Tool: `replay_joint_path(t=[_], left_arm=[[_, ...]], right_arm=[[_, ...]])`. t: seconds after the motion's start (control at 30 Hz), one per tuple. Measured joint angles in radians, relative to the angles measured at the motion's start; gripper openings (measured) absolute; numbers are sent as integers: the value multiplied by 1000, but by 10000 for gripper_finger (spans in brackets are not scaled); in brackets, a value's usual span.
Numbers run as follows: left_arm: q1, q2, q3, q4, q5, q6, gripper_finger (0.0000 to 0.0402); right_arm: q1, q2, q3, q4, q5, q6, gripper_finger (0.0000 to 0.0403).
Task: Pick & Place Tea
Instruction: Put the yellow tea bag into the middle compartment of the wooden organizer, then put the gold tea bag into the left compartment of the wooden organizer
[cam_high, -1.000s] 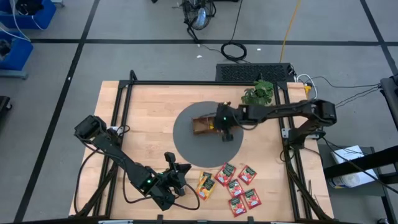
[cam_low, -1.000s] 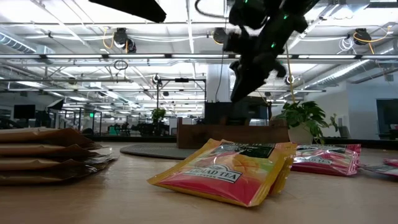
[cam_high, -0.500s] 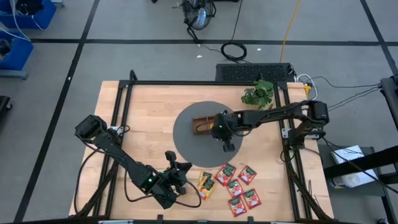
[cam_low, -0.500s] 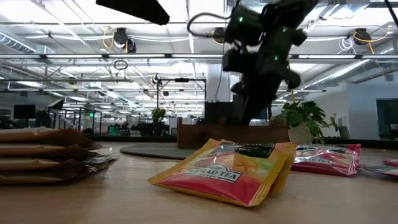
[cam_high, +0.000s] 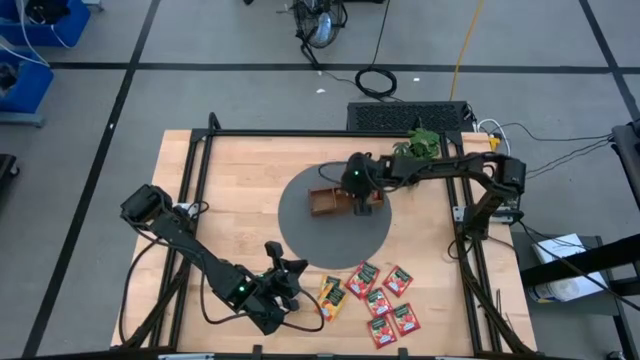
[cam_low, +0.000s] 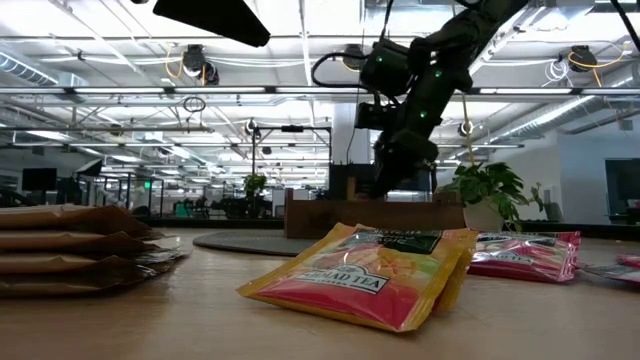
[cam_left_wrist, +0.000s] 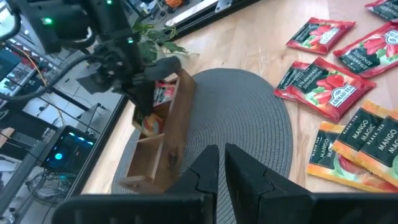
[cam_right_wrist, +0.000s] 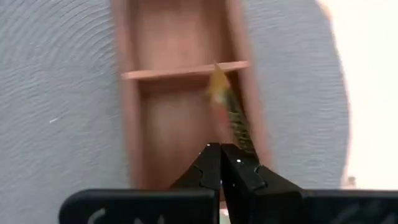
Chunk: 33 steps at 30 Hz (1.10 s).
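My right gripper (cam_high: 362, 207) hangs with shut fingers over the brown wooden tray (cam_high: 325, 200), which lies on the round grey mat (cam_high: 300, 235). In the right wrist view an orange-yellow sachet (cam_right_wrist: 231, 112) stands on edge in a tray compartment, leaning along its side wall, just beside my right gripper (cam_right_wrist: 221, 149). The left wrist view shows a red sachet (cam_left_wrist: 165, 93) and an orange one (cam_left_wrist: 152, 124) inside the tray. Loose sachets lie flat near the table's near edge, orange ones (cam_high: 330, 298) and red ones (cam_high: 385, 295). My left gripper (cam_high: 285, 280) waits shut beside them. My right gripper points down into the tray with its shut fingers (cam_right_wrist: 239, 168) right beside the near end of the orange-yellow sachet (cam_right_wrist: 244, 146). That end passes behind one finger, so I cannot tell whether the gripper touches the sachet.
A potted plant (cam_high: 417, 148) stands at the mat's far right. The low view has a stack of flat brown packets (cam_low: 70, 250) at its left. A black frame (cam_high: 330, 133) rims the table. Bare wood lies left of the mat.
My right gripper swung out toward the table's near edge, past the mat's middle, then came back toward the far edge over the tray. In the low view it stands lower than a second ago, close above the tray. The loose sachets have not moved.
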Motion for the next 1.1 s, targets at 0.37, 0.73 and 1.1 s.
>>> replay_joint_path(t=[0.37,0.73,1.1], left_arm=[[7,0,0,-3,0,-14,35],[10,0,0,-9,19,-16,35],[10,0,-23,-23,21,-39,35]], right_arm=[[-7,-3,0,102,72,-30,0],[26,-44,0,94,111,-42,0],[167,-498,-272,227,-203,35,0]])
